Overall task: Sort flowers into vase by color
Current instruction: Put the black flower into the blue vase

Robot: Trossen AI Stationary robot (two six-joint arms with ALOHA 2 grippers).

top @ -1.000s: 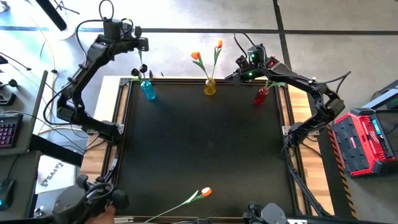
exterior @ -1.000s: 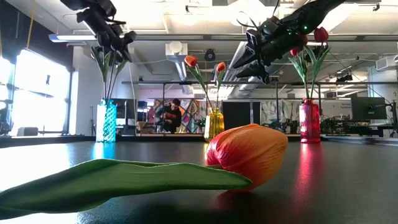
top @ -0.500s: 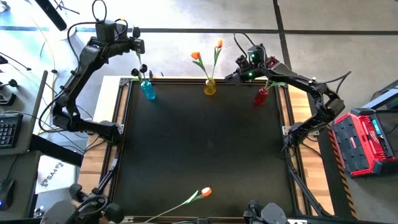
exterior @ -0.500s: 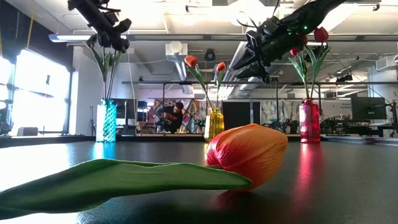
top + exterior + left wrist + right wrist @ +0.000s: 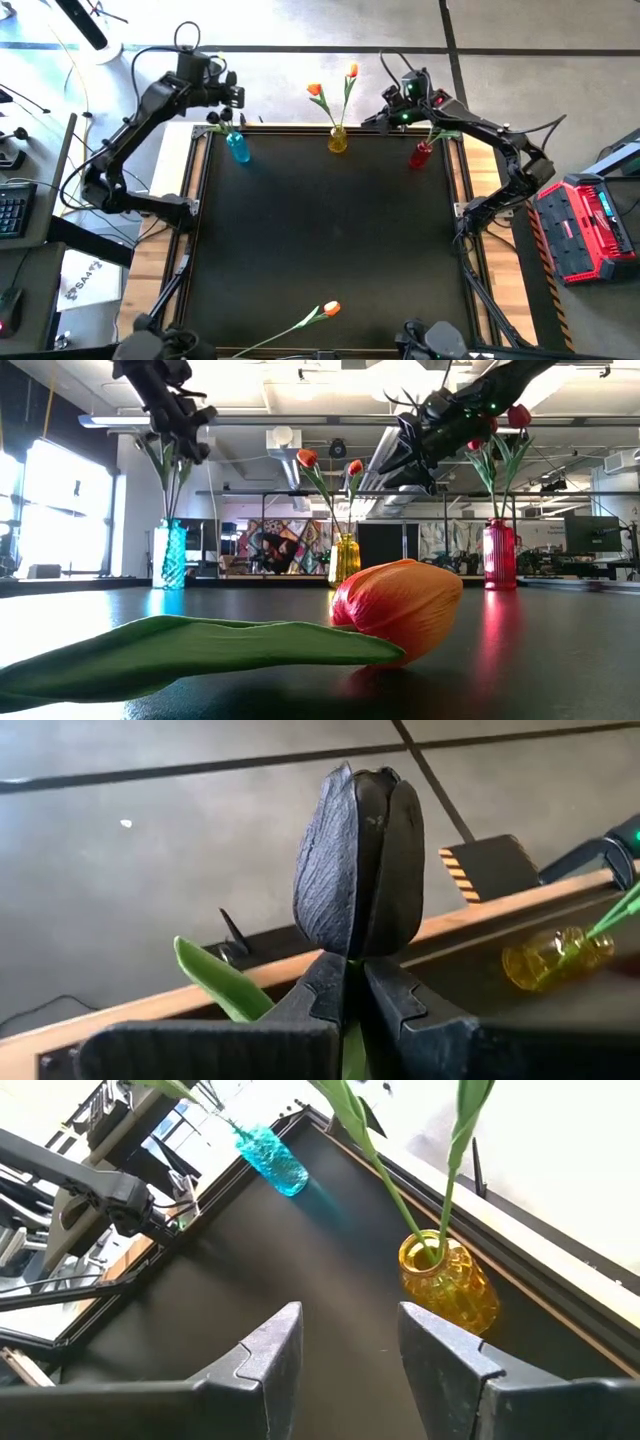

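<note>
My left gripper (image 5: pixel 228 100) is high over the blue vase (image 5: pixel 238 147) at the table's far left, shut on a black tulip (image 5: pixel 360 860). In the low view its green stem (image 5: pixel 170 490) runs down to the blue vase (image 5: pixel 170 555). My right gripper (image 5: pixel 372 120) hovers open above the far edge, between the yellow vase (image 5: pixel 338 140), which holds two orange tulips (image 5: pixel 316 90), and the red vase (image 5: pixel 421 153) with red tulips (image 5: pixel 517 415). Its fingers point beside the yellow vase (image 5: pixel 448 1285) without touching it. One orange tulip (image 5: pixel 330 309) lies on its side near the table's near edge. My left gripper pinches the black tulip's stem (image 5: pixel 350 965) right under the head, between its two shut fingers (image 5: pixel 395 1005). The head stands upright above the fingers, and a green leaf (image 5: pixel 215 982) sticks out beside them. The tulip still stands with its stem in the blue vase.
The three vases stand in a row along the far edge of the black mat (image 5: pixel 330 230). The lying orange tulip (image 5: pixel 400 605) and its leaf (image 5: pixel 200 645) fill the low view's foreground. A red case (image 5: pixel 590 225) sits off the table's right side.
My left gripper, now shut on the black tulip, has swung a little left and then back right, ending slightly lower and nearer the blue vase. My right gripper has stayed open in place.
</note>
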